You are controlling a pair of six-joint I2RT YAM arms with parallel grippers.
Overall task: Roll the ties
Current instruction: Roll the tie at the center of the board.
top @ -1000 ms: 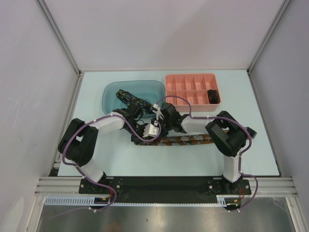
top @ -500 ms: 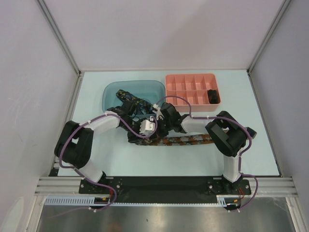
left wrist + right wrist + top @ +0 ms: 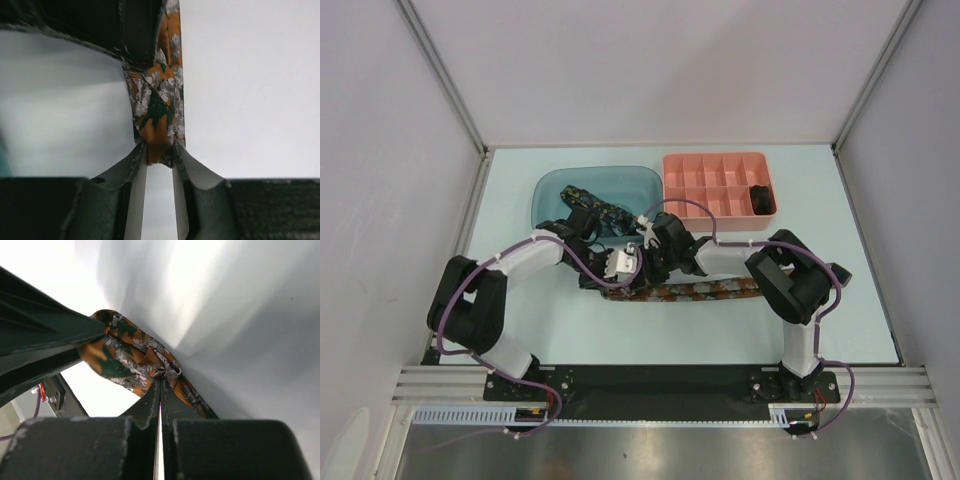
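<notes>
Pale table beneath: your left gripper is closing on the orange tie and right gripper pinches it; likely limp and slippery, so hold the fold.

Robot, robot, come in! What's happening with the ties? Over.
Left gripper closing on orange tie. Right gripper shut on it. Tie partly bunched, rest flat on table. Dark tie sits in blue bin, not in the way.

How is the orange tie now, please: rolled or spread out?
Mostly spread: the orange tie lies stretched long; right gripper pinches it near one end, left gripper is closing there.
</notes>
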